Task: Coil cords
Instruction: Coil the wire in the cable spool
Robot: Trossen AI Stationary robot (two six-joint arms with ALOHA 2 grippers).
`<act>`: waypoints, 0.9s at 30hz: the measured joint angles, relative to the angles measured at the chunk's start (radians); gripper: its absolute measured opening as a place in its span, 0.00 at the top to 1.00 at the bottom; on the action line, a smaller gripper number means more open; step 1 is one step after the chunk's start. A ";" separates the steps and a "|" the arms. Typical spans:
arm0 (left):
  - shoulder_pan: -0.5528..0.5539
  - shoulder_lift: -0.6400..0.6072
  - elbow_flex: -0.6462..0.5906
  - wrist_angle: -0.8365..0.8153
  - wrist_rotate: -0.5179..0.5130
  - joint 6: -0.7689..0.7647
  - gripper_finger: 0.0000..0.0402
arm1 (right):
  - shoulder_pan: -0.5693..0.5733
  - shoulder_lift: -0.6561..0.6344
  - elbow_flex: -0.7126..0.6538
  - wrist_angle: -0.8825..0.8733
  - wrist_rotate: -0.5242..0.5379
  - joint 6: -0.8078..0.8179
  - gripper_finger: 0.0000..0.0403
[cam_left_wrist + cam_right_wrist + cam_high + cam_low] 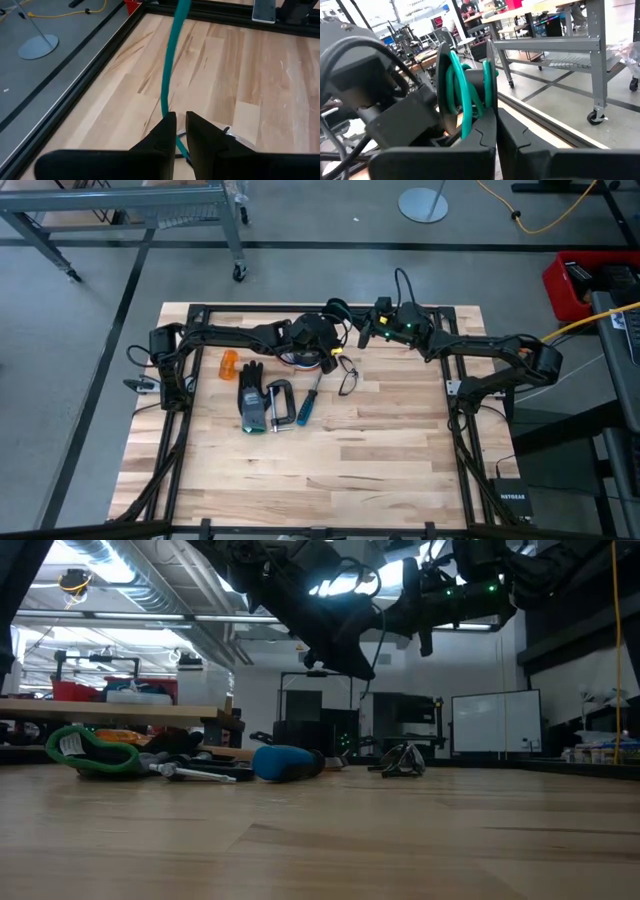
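Left gripper (pixel 181 125): fingers clamped on teal cord (pixel 170 65), above desk (pixel 380 450).
Right gripper (pixel 496 120): fingers pinched on the rim of the same cord's spool.

You have one teal cord (pixel 170 75), one pair of glasses, one screwdriver (pixel 309 402), one clamp (pixel 279 404), one glove (pixel 251 398) and one orange object (pixel 229 364), all near the screwdriver.
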 joint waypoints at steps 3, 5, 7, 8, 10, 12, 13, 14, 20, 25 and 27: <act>-0.004 0.000 0.000 -0.002 -0.001 -0.002 0.92 | -0.012 -0.012 -0.001 -0.005 -0.027 -0.004 1.00; -0.008 -0.001 0.000 -0.005 -0.001 -0.001 0.92 | -0.018 -0.020 -0.001 -0.004 -0.048 -0.004 1.00; -0.010 -0.001 0.000 -0.006 0.000 0.003 0.92 | -0.019 -0.024 -0.001 -0.004 -0.051 -0.004 1.00; -0.012 -0.001 0.000 -0.006 0.000 0.003 0.92 | -0.019 -0.025 -0.001 -0.004 -0.052 -0.004 1.00; -0.015 -0.001 0.000 -0.006 0.000 0.002 0.92 | -0.018 -0.024 -0.001 -0.009 -0.066 -0.004 1.00; -0.018 -0.001 0.000 -0.006 0.000 0.002 0.91 | -0.018 -0.024 -0.001 -0.010 -0.076 -0.004 1.00; -0.021 -0.001 0.001 -0.005 -0.001 0.002 0.90 | -0.017 -0.024 -0.001 -0.010 -0.076 -0.004 1.00; -0.021 -0.001 0.001 -0.005 0.000 0.003 0.90 | -0.017 -0.024 -0.001 -0.011 -0.077 -0.004 1.00; -0.044 -0.001 0.001 -0.006 0.001 0.004 0.82 | -0.017 -0.024 -0.001 -0.029 -0.076 -0.018 1.00; -0.062 -0.003 0.002 -0.073 0.002 -0.031 0.76 | -0.017 -0.023 -0.001 -0.031 -0.077 -0.036 1.00; -0.066 -0.003 0.002 -0.102 0.002 -0.131 0.75 | -0.017 -0.023 -0.001 -0.032 -0.077 -0.070 1.00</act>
